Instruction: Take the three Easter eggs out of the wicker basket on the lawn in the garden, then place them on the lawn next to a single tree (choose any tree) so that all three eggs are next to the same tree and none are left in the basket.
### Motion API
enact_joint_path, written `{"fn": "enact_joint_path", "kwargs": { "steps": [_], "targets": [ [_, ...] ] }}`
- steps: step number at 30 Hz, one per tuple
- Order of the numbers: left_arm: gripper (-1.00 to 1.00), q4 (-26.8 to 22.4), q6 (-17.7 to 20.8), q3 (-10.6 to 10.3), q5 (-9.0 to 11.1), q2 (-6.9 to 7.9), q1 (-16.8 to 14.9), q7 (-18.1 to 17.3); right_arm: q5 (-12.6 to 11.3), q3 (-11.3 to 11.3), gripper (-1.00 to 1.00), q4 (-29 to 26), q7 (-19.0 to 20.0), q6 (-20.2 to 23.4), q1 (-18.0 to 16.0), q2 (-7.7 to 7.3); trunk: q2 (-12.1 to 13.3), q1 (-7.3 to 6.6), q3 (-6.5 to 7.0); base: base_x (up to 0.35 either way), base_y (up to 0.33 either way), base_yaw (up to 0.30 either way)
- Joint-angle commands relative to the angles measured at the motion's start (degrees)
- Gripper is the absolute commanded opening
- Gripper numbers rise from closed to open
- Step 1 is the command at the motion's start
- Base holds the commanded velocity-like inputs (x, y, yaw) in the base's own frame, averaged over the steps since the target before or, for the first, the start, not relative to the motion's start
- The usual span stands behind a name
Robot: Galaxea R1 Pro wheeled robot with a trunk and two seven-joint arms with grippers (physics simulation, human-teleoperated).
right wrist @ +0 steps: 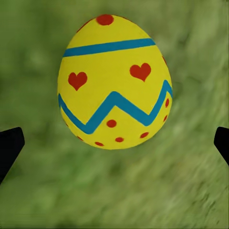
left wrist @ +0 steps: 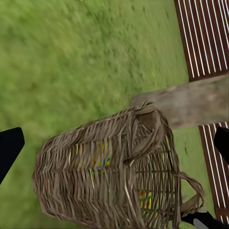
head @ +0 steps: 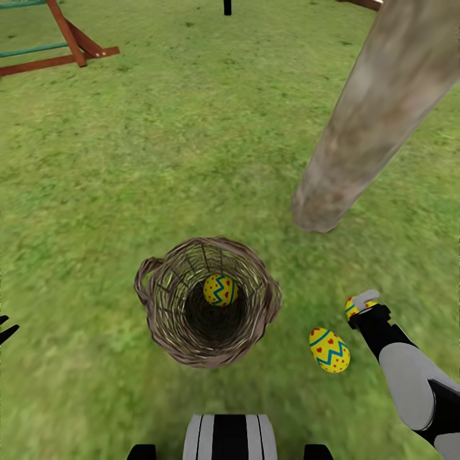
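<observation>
The wicker basket [head: 167, 332] stands upright on the lawn [head: 191, 140], and one Easter egg [head: 220, 289] lies inside it. A second egg [head: 329, 350] rests on the grass to the basket's right. The third egg [head: 351, 308] sits on the grass at the tip of my right gripper [head: 361, 303]. In the right wrist view this egg [right wrist: 114, 81] lies just ahead of the open right gripper [right wrist: 114, 145], touching neither finger. The tree [head: 370, 115] meets the ground just beyond the two eggs. My left gripper [head: 5, 331] is open, far left of the basket [left wrist: 114, 176].
A wooden play set [head: 64, 45] stands at the back left. A brown slatted fence [left wrist: 205, 38] runs behind the tree trunk [left wrist: 191, 102] in the left wrist view. Open grass spreads left of and beyond the basket. My own base [head: 230, 437] is right in front of it.
</observation>
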Motion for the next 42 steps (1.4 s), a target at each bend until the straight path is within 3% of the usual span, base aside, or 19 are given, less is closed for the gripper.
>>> {"fn": "enact_joint_path", "kwargs": {
  "steps": [1, 12, 17, 27, 37, 42],
  "targets": [
    [1.00, 0.0, 0.6, 0.0, -0.2, 0.00, 0.0, -0.3, 0.5, -0.3, 1.00, -0.1, 0.5, 0.1, 0.0, 0.04, 0.4, -0.23, 0.16, 0.000, 0.000, 0.000],
    [1.00, 0.0, 0.5, -0.2, -0.4, 0.00, 0.0, -0.3, 0.5, -0.3, 1.00, -0.3, 1.3, 0.1, 0.0, -0.06, 2.8, -1.55, 1.23, 0.000, 0.000, 0.000],
    [1.00, 0.4, 0.5, -0.2, -0.7, 0.05, 0.0, -0.3, 0.6, -0.3, 1.00, -0.5, 5.0, 0.1, 0.0, -0.18, 4.8, -2.65, 2.13, 0.000, 0.000, 0.000],
    [1.00, 0.5, 0.5, -0.4, -1.0, -0.02, 0.0, -0.3, 0.6, -0.3, 1.00, -1.2, 8.5, 0.2, 0.0, -0.29, 8.8, -4.84, 3.93, 0.000, 0.000, 0.000],
    [1.00, 0.6, 0.5, -0.6, -1.2, -0.77, 0.0, -0.3, 0.7, -0.1, 1.00, -6.2, 15.2, 2.1, 0.0, -0.15, 12.8, -7.04, 5.72, 0.000, 0.000, 0.000],
    [1.00, 0.6, 0.4, -0.7, -1.2, -0.86, 0.0, -0.3, 0.7, 0.4, 1.00, -6.9, 16.6, 2.4, 0.0, -0.17, 14.8, -8.14, 6.62, 0.000, 0.000, 0.000]
  ]
}}
